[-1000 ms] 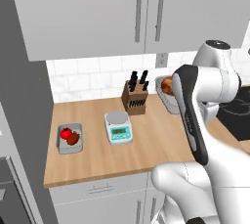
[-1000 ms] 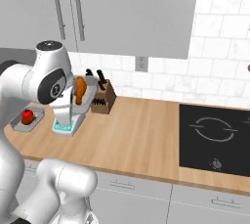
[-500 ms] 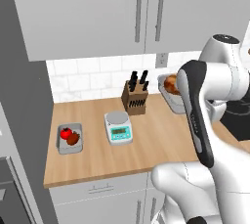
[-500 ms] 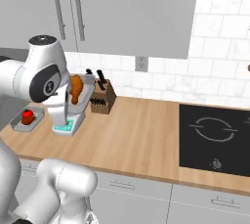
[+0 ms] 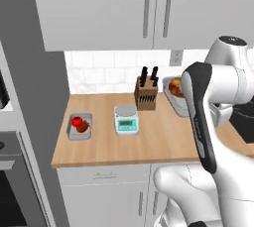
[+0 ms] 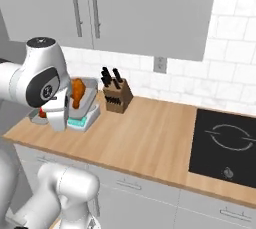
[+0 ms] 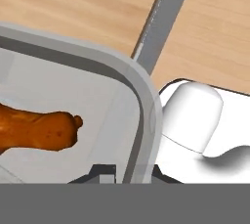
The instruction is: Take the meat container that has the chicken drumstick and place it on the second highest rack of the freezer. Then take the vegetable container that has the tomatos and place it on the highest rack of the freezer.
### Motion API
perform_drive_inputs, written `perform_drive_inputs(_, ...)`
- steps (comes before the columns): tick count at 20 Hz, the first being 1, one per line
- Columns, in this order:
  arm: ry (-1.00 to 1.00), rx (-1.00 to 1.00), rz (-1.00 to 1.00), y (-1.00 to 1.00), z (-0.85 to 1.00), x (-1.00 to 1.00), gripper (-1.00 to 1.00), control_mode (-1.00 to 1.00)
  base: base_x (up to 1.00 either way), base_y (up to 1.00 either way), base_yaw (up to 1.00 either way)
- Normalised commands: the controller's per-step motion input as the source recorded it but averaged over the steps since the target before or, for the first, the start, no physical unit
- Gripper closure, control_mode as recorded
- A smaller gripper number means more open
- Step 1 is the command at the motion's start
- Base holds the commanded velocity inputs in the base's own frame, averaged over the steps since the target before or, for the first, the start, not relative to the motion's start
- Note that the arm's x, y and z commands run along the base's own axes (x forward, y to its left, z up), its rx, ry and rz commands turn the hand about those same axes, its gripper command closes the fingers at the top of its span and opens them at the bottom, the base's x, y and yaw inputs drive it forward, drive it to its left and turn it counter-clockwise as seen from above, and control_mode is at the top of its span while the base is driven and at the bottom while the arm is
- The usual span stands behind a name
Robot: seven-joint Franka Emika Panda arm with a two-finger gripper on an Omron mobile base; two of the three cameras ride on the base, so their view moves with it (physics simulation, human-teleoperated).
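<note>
Above the counter (image 5: 163,137), meat container (image 6: 86,94) farther right than before.

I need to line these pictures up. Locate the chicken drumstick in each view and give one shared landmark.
Left base view: chicken drumstick in the lifted container, right of the knife block.
Right base view: drumstick left of the knife block.
Hand view: drumstick at the left edge.
Landmark: the knife block.

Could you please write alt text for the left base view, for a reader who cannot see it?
A white robot arm holds a grey container with a chicken drumstick above a wooden counter. On the counter stand a knife block, a kitchen scale and a second container with tomatoes.
</note>
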Motion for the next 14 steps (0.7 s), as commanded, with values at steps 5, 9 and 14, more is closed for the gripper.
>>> perform_drive_inputs(5,0.00,0.00,0.00,0.00,0.00,0.00,1.00,1.00,-0.07,-0.47,0.78)
perform_drive_inputs(9,0.00,0.00,0.00,0.00,0.00,0.00,1.00,1.00,-0.06,-0.14,0.97)
perform_drive_inputs(14,0.00,0.00,0.00,0.00,0.00,0.00,1.00,1.00,-0.13,-0.02,1.00)
